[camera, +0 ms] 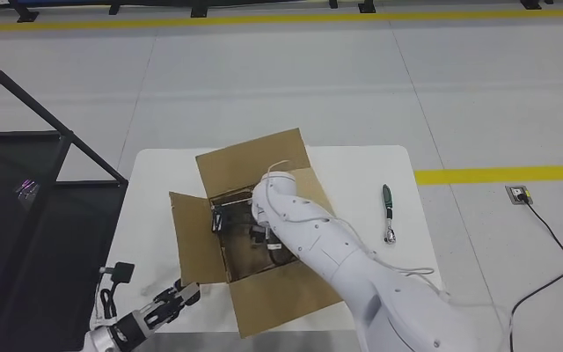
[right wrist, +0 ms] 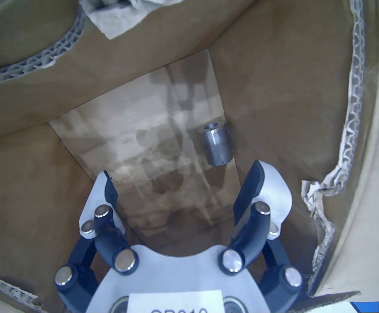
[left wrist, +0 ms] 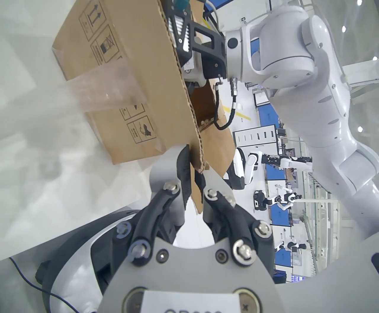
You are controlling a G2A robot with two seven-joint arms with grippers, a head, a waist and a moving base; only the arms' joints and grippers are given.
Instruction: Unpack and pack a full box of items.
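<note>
An open cardboard box (camera: 255, 160) stands on the white table (camera: 369, 167). My left gripper (left wrist: 194, 177) is at the near left corner of the box (left wrist: 133, 74), shut on the edge of a flap; from above this gripper (camera: 180, 297) sits by the table's front edge. My right arm goes down into the box, and its gripper (right wrist: 181, 175) hangs open above the box floor with nothing between its fingers. A small grey metal cylinder with a centre hole (right wrist: 216, 143) lies on the floor by a box wall (right wrist: 266, 89), just beyond one fingertip.
A green-handled tool (camera: 387, 211) lies on the table to the right of the box. Torn cardboard shows at the box's upper edge. A black frame (camera: 35, 176) stands left of the table. Torn flap edges (right wrist: 319, 189) hang close to the right gripper.
</note>
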